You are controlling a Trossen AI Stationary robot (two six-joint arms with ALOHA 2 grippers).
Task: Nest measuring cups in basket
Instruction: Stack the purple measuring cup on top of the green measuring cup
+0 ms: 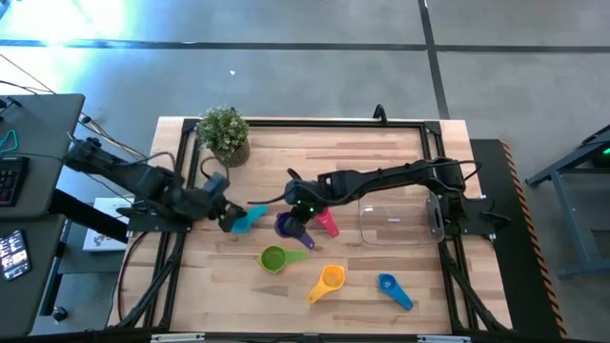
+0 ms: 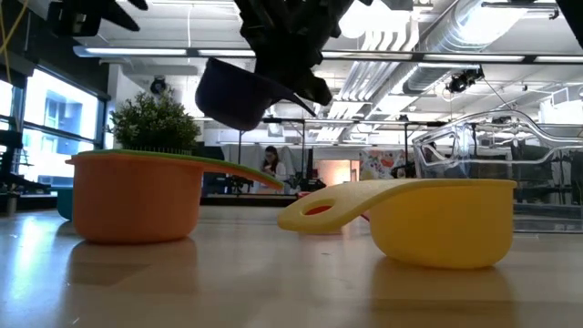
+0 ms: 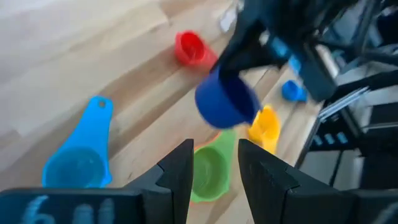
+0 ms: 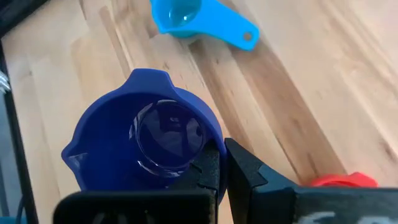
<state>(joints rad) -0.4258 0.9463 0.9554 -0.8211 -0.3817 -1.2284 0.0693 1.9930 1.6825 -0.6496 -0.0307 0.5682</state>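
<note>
Right gripper [image 4: 221, 163] pinches the purple cup [image 4: 146, 140] above the worktop [image 1: 419, 295], fingers closed on its rim; left gripper [image 3: 212, 163] hovers open beside the teal cup [image 3: 78, 158].

Table [image 1: 400, 305]: pale wood planks, black frame along the edges.
Floor [image 1: 286, 76]: grey concrete around the table.
Desk [image 1: 38, 124]: dark, left of the table.
Ceiling [image 2: 510, 36]: exposed ducts and lights, beyond the table.
Window [image 2: 55, 118]: bright, far left.

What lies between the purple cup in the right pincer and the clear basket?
The right pincer holds the purple cup above the table. Only the magenta cup lies between it and the basket, low on the table.
</note>
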